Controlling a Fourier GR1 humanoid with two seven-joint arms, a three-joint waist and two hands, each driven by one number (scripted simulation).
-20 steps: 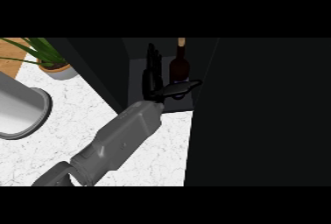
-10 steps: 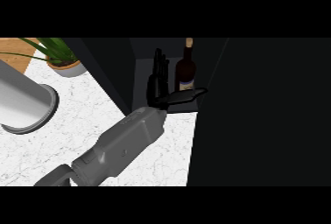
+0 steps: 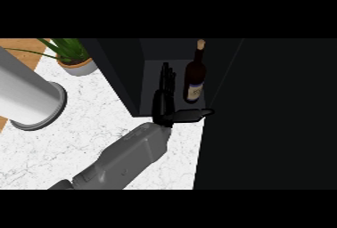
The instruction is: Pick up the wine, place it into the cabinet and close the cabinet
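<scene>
Two of the three steps look done to you here: the wine (image 3: pixel 194 75) stands upright inside the cabinet (image 3: pixel 121 67), set near the front of the dark compartment, cork end up and label facing you. It rests on its own base, and nothing is wrapped round it. Only the closing is left, as far as you can judge, since the compartment is plainly open toward you.

Just beside the bottle, on its left, you see one hand (image 3: pixel 166 100), fingers straight and pointing into the cabinet, thumb stuck out to the right below the bottle's base. It grips nothing. The fingers lie near the bottle's side, though you cannot tell whether they touch it. Which arm this is you cannot say for certain; the grey forearm comes in from the lower left, so you would take it for the left one, and no other hand shows.

Inside the cabinet you can make out the bottle and nothing else; the rest is too dark to read. The large black panel (image 3: pixel 270 116) at the right may be the door.

Farther out on the marbled counter (image 3: pixel 72 147) stand a grey cylinder (image 3: pixel 26 100) and a potted plant (image 3: pixel 72 58).
</scene>
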